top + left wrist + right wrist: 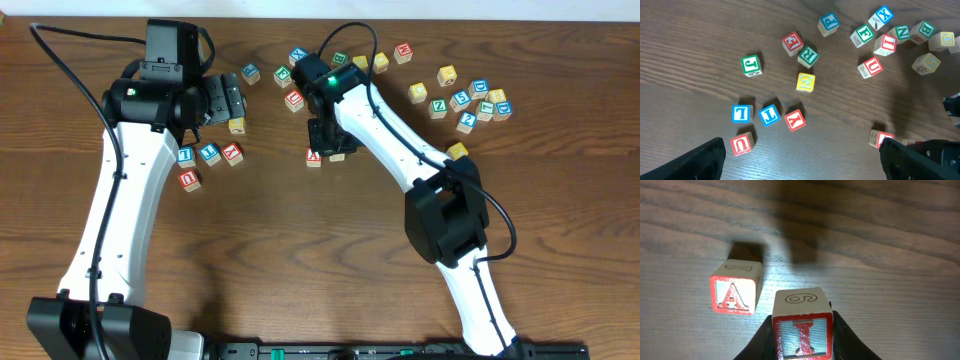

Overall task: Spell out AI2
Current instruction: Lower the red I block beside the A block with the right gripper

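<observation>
In the right wrist view the red-framed "A" cube (735, 292) lies on the wooden table. Just to its right, across a narrow gap, is the red-framed "I" cube (802, 330), with my right gripper (802, 342) shut on its two sides. From overhead the "A" cube (313, 156) sits left of the right gripper (333, 143), whose body hides most of the "I" cube. A blue-framed cube that looks like the "2" (467, 121) lies in the group at the right. My left gripper (222, 100) hangs open over the back left, holding nothing, its fingers (705, 160) spread wide.
Two blue cubes (197, 153) and two red ones (190, 179) lie at the left. More cubes (290, 75) are scattered across the back middle, and a cluster (480, 98) sits at the back right. A yellow cube (456, 151) lies against the right arm.
</observation>
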